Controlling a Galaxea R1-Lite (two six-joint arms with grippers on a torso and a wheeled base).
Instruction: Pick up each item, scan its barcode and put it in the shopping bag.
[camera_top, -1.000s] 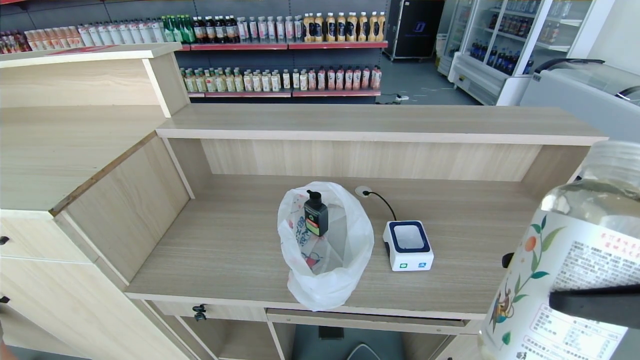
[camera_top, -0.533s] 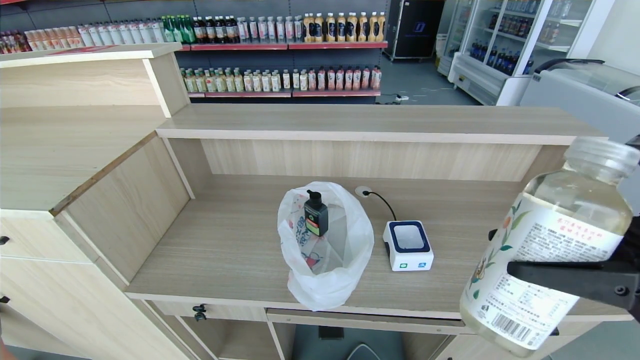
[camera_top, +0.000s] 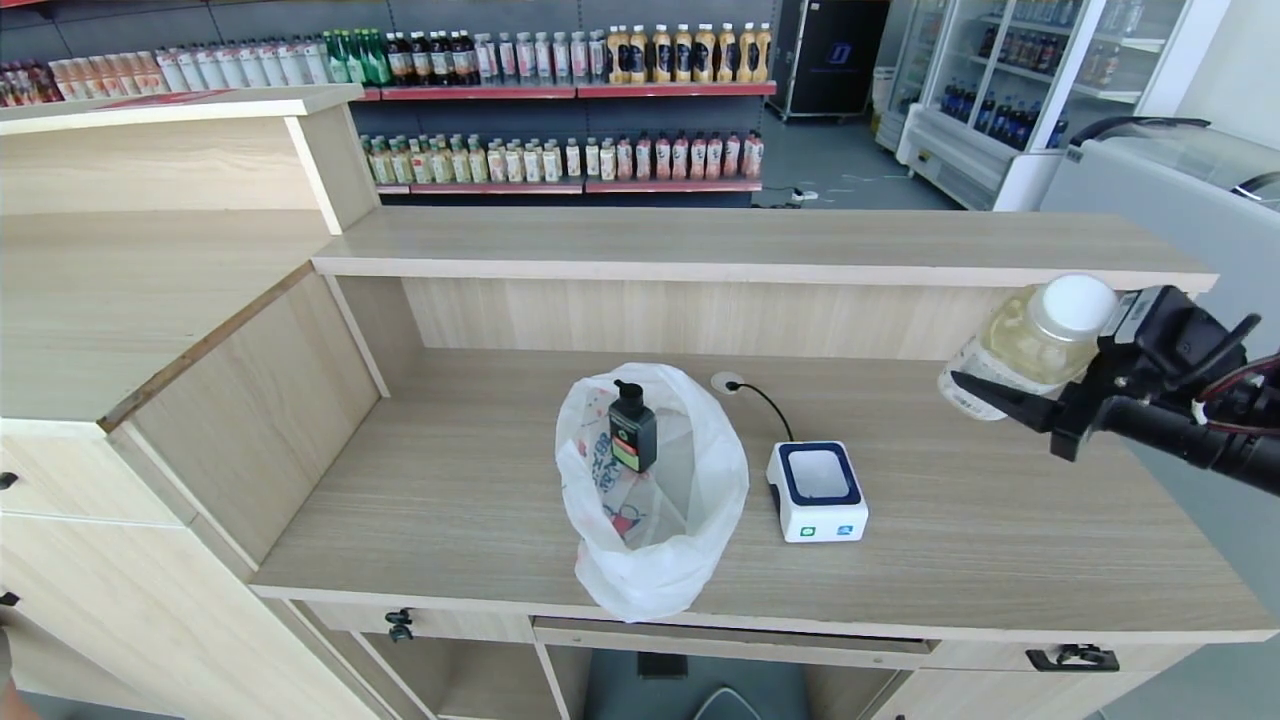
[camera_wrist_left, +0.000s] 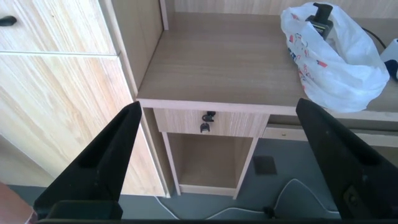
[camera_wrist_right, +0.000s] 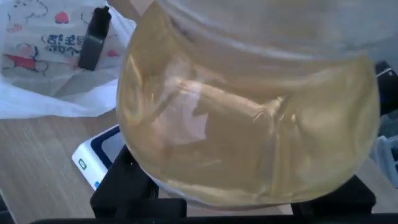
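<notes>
The left gripper (camera_wrist_left: 217, 168) hangs empty, fingers spread wide, before the edge of the pale wooden counter (camera_wrist_left: 217, 68). The right gripper (camera_top: 990, 385) is clamped on a clear plastic bottle of pale yellow liquid with a white cap (camera_top: 1035, 340) above the counter's right end; down to its left sits the white scanner with a dark-blue window (camera_top: 815, 490), then the open white plastic shopping bag (camera_top: 650, 570) holding an upright black pump bottle (camera_top: 632, 430). Half a second ago the clear bottle loomed close to the head camera, barcode showing; now it is farther off, cap toward the camera.
</notes>
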